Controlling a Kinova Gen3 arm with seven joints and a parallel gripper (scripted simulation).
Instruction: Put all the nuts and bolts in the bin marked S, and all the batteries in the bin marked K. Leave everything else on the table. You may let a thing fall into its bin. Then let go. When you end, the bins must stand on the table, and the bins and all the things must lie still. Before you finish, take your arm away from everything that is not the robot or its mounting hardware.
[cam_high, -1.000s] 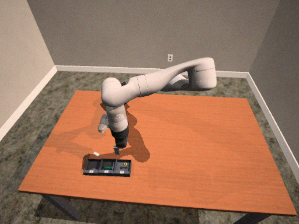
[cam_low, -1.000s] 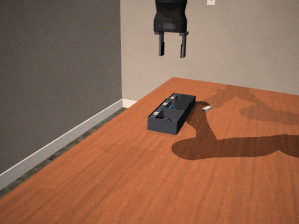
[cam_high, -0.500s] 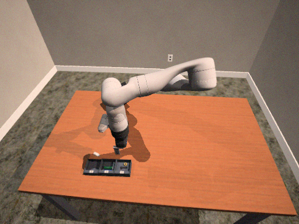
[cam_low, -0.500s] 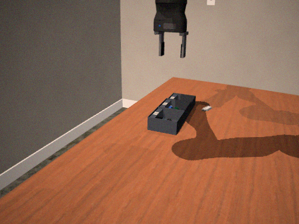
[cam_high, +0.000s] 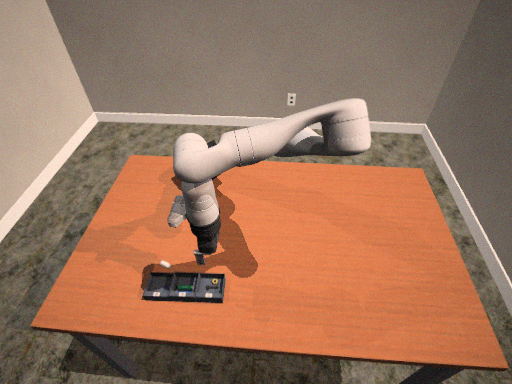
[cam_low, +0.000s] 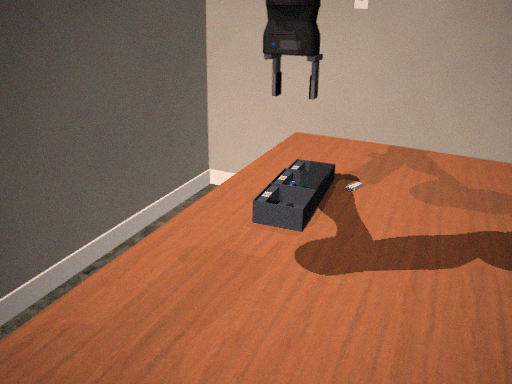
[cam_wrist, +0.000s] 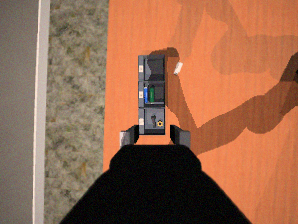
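Note:
A dark three-compartment tray (cam_high: 223, 289) (cam_low: 277, 215) holds sorted things; its label letters are too small to read. A yellow nut (cam_high: 215, 281) (cam_wrist: 160, 123) and a dark bolt (cam_high: 212, 287) (cam_wrist: 153, 119) lie in the end compartment, on the right in the top view. A green battery (cam_high: 185, 287) (cam_low: 301, 185) (cam_wrist: 152, 94) and a blue battery (cam_low: 292, 184) (cam_wrist: 146, 95) lie side by side in the middle compartment. The other end compartment looks empty. My gripper (cam_high: 200, 261) (cam_low: 294, 96) (cam_wrist: 154, 131) is open and empty, high above the table.
A small white object (cam_high: 165, 263) (cam_low: 353, 186) (cam_wrist: 178, 68) lies on the table (cam_high: 350, 280) just outside the tray, beside the empty end compartment. The tray stands near a table edge. The arm's shadow falls across the table beside the tray.

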